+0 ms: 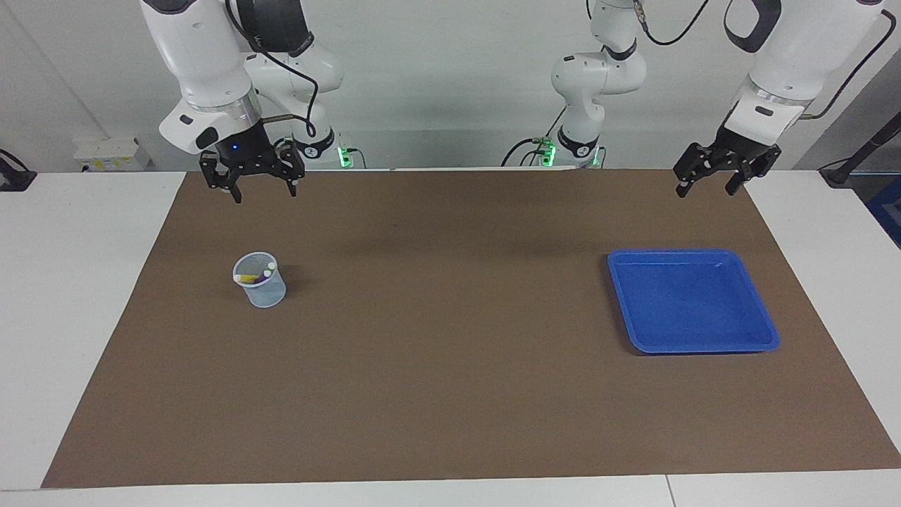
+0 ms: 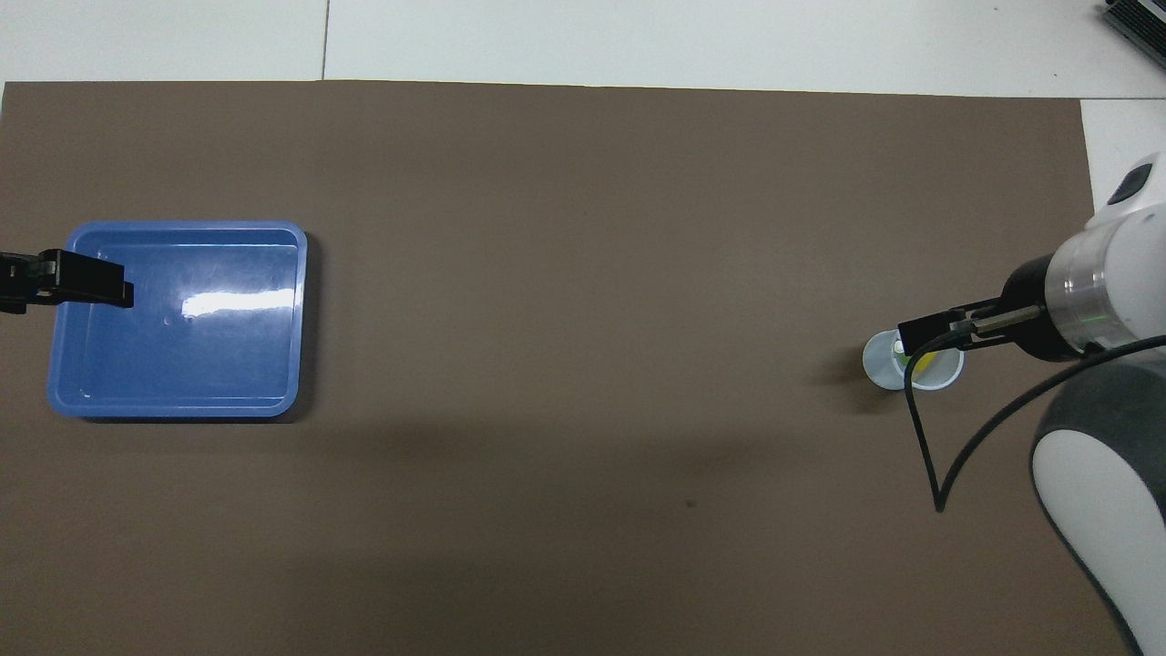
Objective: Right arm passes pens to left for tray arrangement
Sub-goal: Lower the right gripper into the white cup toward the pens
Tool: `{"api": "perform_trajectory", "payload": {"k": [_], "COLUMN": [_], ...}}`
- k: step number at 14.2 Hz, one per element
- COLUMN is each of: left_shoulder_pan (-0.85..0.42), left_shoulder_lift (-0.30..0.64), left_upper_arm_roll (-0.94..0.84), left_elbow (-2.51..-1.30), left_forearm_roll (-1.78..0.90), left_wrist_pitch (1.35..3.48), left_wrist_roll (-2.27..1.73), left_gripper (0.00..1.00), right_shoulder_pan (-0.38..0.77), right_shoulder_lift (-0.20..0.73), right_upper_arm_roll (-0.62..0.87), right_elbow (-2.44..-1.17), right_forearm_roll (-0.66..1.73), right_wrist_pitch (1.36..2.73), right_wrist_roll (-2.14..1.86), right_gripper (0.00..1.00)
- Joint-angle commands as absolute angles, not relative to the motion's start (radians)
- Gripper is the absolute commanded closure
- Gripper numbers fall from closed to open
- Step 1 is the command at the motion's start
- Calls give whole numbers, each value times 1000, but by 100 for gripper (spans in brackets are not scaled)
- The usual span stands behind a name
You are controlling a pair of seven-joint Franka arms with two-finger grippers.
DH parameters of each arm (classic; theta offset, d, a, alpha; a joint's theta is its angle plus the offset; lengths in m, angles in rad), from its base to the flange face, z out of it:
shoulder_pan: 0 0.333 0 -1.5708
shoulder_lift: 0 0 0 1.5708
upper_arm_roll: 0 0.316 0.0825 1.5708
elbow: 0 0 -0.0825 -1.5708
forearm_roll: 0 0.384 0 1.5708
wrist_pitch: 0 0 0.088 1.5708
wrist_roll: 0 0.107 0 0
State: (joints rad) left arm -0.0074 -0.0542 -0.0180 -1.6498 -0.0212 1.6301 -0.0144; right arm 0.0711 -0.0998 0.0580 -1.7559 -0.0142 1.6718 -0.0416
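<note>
The pens (image 1: pixel 254 275) stand in a small pale-blue mesh cup (image 1: pixel 261 282) toward the right arm's end of the mat; yellow and purple barrels and whitish ends show. My right gripper (image 1: pixel 264 194), with its blue light, hangs open and empty in the air over the strip of mat between the cup and the robots. In the overhead view the right gripper (image 2: pixel 922 326) overlaps the cup (image 2: pixel 880 365) and the pens (image 2: pixel 921 363). The blue tray (image 1: pixel 690 303) lies empty toward the left arm's end. My left gripper (image 1: pixel 704 189) waits open, raised over the mat's corner; in the overhead view the left gripper (image 2: pixel 107 283) overlaps the tray (image 2: pixel 182 364).
A brown mat (image 1: pixel 450 352) covers most of the white table (image 1: pixel 77 282). A black cable (image 2: pixel 929 456) loops down from the right wrist. The arm bases with green lights stand at the table's edge nearest the robots.
</note>
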Motion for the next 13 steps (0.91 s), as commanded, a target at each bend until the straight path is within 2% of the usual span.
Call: {"api": "perform_trajectory", "payload": {"k": [1,3,7,13], "left_shoulder_pan": [8,12,26,20], "left_shoulder_lift": [-74,-84,-86,-95], "left_upper_arm_roll": [-20,-20,-20,-21], "left_elbow": [-1678,-1696,-1704,-1724], "left_forearm_roll": [-29,-29,-31,-31], "left_wrist_pitch": [1646,1658,1677,1681], "left_wrist_roll": [-14,-21,-26,-44], "left_gripper": [0,0,0,0], "right_shoulder_pan": [19,-50,-83,-124], "right_shoulder_lift": [-118,-109,-89,77], "right_upper_arm_roll": [48,46,46,48], "right_elbow": [-1801,-1854,-1988,-1990], "right_forearm_roll": [-5,-6,-14,-14], "right_wrist_pitch": [1715,1782,1952,2152], "right_wrist_roll": [-173,-274,-337,-435], "right_gripper": [0,0,0,0]}}
